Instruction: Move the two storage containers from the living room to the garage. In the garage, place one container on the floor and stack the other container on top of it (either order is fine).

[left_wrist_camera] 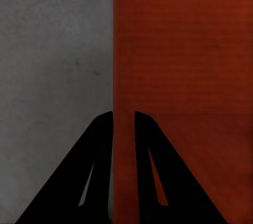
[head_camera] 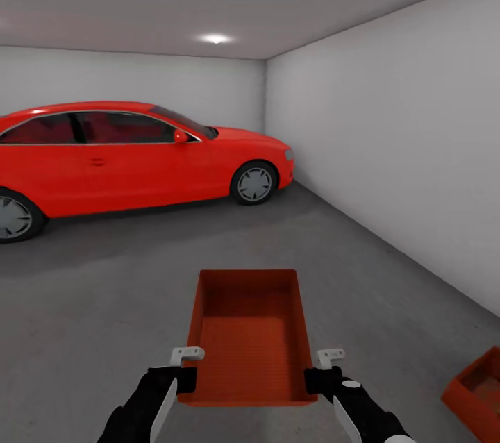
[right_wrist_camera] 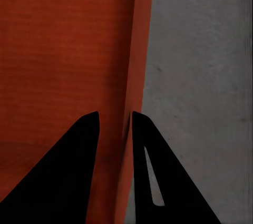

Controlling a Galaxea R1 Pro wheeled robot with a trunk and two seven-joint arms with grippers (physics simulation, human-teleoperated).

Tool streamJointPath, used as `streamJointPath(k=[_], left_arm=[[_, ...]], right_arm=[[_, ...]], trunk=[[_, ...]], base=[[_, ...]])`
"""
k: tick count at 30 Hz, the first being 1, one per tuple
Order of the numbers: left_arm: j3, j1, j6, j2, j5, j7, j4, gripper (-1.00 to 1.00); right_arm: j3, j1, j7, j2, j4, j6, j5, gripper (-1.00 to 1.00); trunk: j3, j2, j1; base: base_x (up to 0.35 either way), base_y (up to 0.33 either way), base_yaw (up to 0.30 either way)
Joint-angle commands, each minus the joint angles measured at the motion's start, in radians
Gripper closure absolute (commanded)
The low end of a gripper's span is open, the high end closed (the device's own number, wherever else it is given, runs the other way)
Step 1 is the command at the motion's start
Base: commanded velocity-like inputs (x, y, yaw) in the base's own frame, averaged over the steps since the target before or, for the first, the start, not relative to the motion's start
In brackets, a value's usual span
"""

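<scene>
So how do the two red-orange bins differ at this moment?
The held bin sits between both arms, the left gripper and right gripper pinching its side walls; the second bin lies untouched on the concrete floor to the right. The held bin shows whole, the second bin is cropped. Both are open-topped.

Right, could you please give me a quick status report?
Both grippers, left and right, shut on held container. Second container on garage floor, right. Red car ahead-left.

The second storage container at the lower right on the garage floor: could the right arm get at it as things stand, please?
Probably not yet. The right claw is clamped on the wall of the held container, as is the left claw. The second container sits apart on the concrete floor, with nothing between.
</scene>
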Motion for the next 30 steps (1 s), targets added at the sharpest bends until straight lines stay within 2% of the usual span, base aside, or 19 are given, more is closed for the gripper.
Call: streamJointPath(k=[1, 13, 30], left_arm=[[-0.008, -0.001, -0.074, -0.013, 0.019, 0.002, -0.003, 1.00], [-0.008, -0.001, -0.073, -0.012, 0.019, 0.002, -0.003, 1.00], [-0.008, -0.001, -0.072, -0.011, 0.019, 0.002, -0.003, 1.00]], right_arm=[[0.022, 0.000, 0.005, 0.030, 0.002, 0.006, -0.008, 1.00], [0.022, 0.000, 0.005, 0.032, 0.002, 0.006, -0.008, 1.00], [0.024, 0.000, 0.005, 0.032, 0.002, 0.006, -0.008, 1.00]], trunk=[[-0.002, -0.002, 0.001], [0.003, -0.002, 0.001], [0.009, -0.002, 0.001]], base=[[0.327, 0.000, -0.295], [0.327, -0.045, -0.295], [0.326, -0.139, -0.295]])
